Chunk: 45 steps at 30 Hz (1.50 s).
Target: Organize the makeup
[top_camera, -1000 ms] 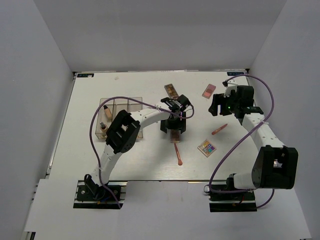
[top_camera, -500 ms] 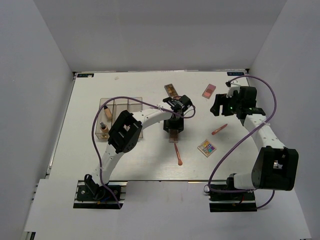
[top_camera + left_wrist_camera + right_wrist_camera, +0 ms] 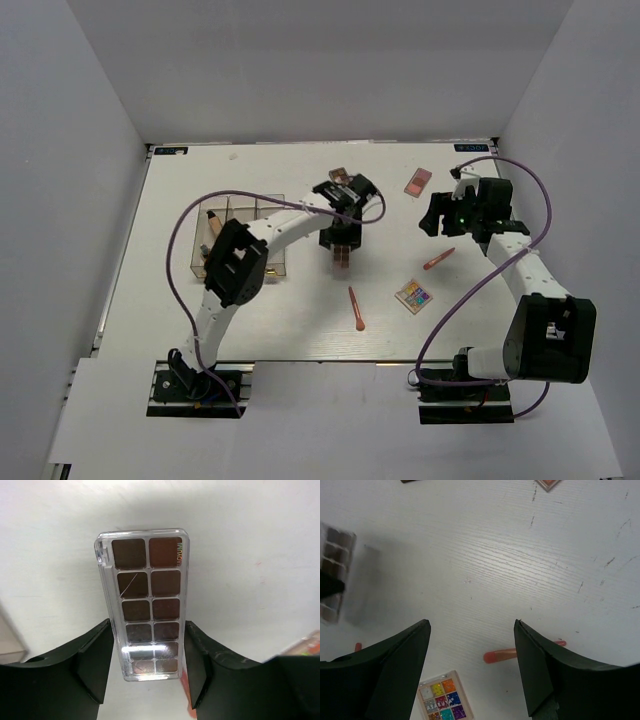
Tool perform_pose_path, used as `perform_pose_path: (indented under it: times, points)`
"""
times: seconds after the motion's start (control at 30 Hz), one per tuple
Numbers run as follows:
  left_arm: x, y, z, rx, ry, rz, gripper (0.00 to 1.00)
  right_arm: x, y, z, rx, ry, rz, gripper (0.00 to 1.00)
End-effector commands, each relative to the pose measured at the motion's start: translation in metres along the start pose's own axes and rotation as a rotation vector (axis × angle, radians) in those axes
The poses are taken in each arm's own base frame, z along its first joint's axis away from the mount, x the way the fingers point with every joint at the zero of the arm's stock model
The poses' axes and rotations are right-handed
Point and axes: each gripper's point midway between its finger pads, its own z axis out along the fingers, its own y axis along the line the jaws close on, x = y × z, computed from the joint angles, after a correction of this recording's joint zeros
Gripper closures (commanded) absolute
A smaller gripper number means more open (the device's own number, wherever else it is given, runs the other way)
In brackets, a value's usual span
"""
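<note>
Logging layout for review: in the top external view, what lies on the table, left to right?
Clear plastic three-compartment organizer → slim coral-orange applicator at centre → square multicolour eyeshadow palette. Pink compact and second coral-orange applicator overlap that palette's span.

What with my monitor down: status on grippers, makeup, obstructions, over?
Left gripper shut on brown palette. Right gripper open, empty, near coral applicator. Nothing lying between palette and organizer.
</note>
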Motion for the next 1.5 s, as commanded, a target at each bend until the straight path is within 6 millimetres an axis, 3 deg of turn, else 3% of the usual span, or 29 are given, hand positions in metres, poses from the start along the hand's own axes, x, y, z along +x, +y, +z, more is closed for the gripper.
perform_pose_path:
  times: [0.0, 0.07, 0.13, 0.33, 0.43, 0.7, 1.07, 1.47]
  points:
    - [-0.082, 0.041, -0.090, 0.060, -0.232, -0.114, 0.78, -0.011, 0.008, -0.004, -0.037, -0.058, -0.036, 0.27]
    - [-0.090, 0.064, -0.101, 0.039, -0.248, -0.143, 0.79, -0.009, 0.008, -0.004, -0.041, -0.054, -0.034, 0.28]
    - [-0.098, 0.100, -0.103, -0.006, -0.257, -0.190, 0.79, -0.009, 0.009, -0.004, -0.045, -0.057, -0.042, 0.29]
    - [-0.108, 0.177, -0.106, -0.090, -0.268, -0.274, 0.79, -0.009, 0.009, -0.003, -0.048, -0.060, -0.050, 0.29]
    - [-0.103, 0.207, -0.099, -0.142, -0.248, -0.286, 0.79, -0.007, 0.009, -0.003, -0.051, -0.056, -0.048, 0.30]
    - [-0.078, 0.258, -0.076, -0.265, -0.189, -0.287, 0.77, -0.007, 0.008, -0.002, -0.050, -0.054, -0.052, 0.30]
    - [-0.069, 0.289, -0.055, -0.320, -0.136, -0.218, 0.72, -0.010, 0.008, 0.001, -0.056, -0.051, -0.057, 0.30]
    - [-0.063, 0.282, -0.030, -0.236, -0.091, -0.094, 0.63, -0.017, 0.007, 0.002, -0.060, -0.056, -0.065, 0.30]
